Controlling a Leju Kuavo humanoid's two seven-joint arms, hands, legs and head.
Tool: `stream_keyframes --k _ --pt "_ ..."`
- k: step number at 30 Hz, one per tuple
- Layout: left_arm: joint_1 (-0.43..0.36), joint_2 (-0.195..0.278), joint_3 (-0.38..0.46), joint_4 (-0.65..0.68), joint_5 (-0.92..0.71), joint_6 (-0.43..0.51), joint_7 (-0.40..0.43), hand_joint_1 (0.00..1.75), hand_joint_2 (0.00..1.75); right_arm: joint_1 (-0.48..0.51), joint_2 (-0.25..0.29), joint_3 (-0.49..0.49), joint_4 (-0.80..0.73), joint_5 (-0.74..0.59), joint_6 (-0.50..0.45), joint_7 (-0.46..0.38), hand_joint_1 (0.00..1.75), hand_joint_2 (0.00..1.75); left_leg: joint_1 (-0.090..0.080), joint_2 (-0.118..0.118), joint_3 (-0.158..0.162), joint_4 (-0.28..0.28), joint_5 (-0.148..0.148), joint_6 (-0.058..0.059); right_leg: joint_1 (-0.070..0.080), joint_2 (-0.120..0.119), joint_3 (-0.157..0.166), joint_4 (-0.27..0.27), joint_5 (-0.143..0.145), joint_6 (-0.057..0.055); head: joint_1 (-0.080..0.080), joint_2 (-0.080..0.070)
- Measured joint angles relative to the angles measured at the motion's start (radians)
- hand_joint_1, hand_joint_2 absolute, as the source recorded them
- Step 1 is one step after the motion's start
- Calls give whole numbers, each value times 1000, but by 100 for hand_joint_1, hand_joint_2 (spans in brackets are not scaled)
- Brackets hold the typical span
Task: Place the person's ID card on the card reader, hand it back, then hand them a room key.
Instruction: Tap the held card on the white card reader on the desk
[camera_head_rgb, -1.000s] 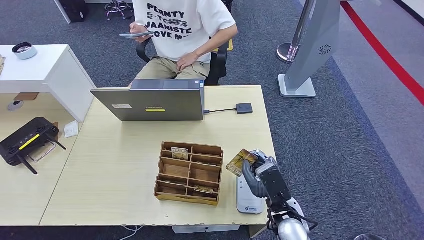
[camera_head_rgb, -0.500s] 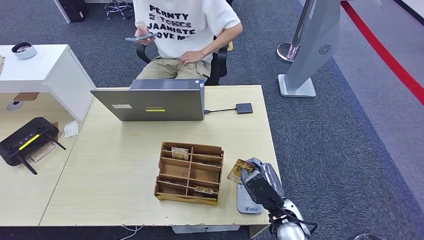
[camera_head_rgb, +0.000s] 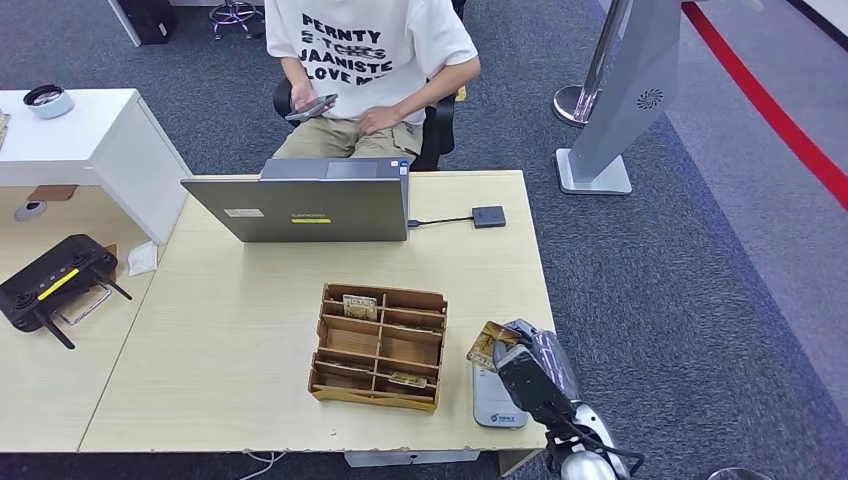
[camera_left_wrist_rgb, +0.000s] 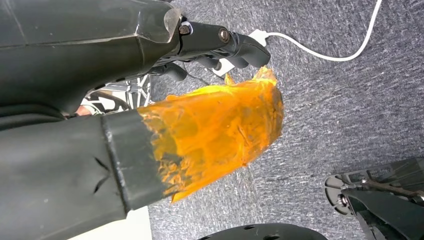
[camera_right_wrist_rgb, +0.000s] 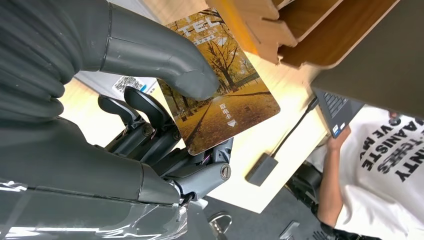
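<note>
My right hand (camera_head_rgb: 525, 372) pinches the card (camera_head_rgb: 489, 344), a card printed with autumn trees, low over the white card reader (camera_head_rgb: 496, 406) at the table's front right corner. In the right wrist view the thumb (camera_right_wrist_rgb: 150, 55) presses on the card (camera_right_wrist_rgb: 225, 105) and the dark fingers (camera_right_wrist_rgb: 145, 115) lie under it, with the reader (camera_right_wrist_rgb: 127, 84) behind. The wooden divided box (camera_head_rgb: 380, 345) beside the reader holds cards (camera_head_rgb: 360, 305). A person (camera_head_rgb: 365, 55) sits beyond the table with a phone (camera_head_rgb: 310, 107). My left hand (camera_left_wrist_rgb: 200, 110) hangs over the carpet, holding nothing.
A grey laptop (camera_head_rgb: 300, 205) stands at the table's far edge, wired to a small dark hub (camera_head_rgb: 488, 216). A black controller (camera_head_rgb: 55, 280) lies on the neighbouring desk to the left. A grey stand (camera_head_rgb: 610, 110) is on the carpet to the right.
My right hand has come down and back with the card, closer over the reader. The person has lowered the phone from chest height to the lap.
</note>
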Motion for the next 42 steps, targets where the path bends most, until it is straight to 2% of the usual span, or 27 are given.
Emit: stream_keyframes --k 7,25,42 --pt "0 1 5 0 -4 0 -1 0 0 17 -11 -10 -4 21 9 7 175 175 0 0 0 0 0 0 0 0 0 0 0 0 0 0" --pt "0 3 7 0 -15 2 -4 0 0 11 -38 49 54 74 20 40 175 175 0 0 0 0 0 0 0 0 0 0 0 0 0 0" --pt "0 3 13 0 -16 3 -6 0 0 11 -64 50 72 101 -3 67 175 175 0 0 0 0 0 0 0 0 0 0 0 0 0 0"
